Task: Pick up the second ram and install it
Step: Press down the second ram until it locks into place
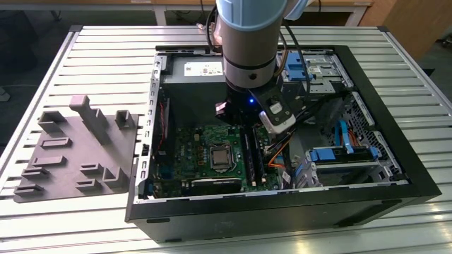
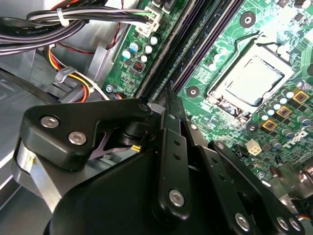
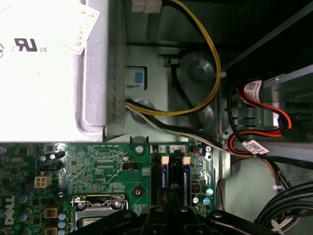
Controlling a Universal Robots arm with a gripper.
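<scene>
While wooden furniture [image 1: 413, 24] lines the far side of the room, a ribbed metal table [image 1: 106, 53] fills most of the exterior view. On it lies an open black computer case [image 1: 395, 185], and on the exterior view's left, just beside the case, sits a grey plastic tray [image 1: 71, 159] of moulded blocks. The pale blue robot arm [image 1: 247, 42] reaches straight down into the case, over the green motherboard [image 1: 190, 153]. A silver power supply [image 3: 39, 88] lies beside the board, with yellow, black and red cables looping past it. The filled processor socket [image 2: 254, 81] sits near the long dark memory slots. The tool [image 2: 166, 95] hangs low over those slots with its black fingers drawn together; whether they pinch anything cannot be told. In the first wrist view two thin sticks with blue edges stand upright in neighbouring slots, and the second ram [image 3: 165, 175] appears to be the one directly beneath the tool.
</scene>
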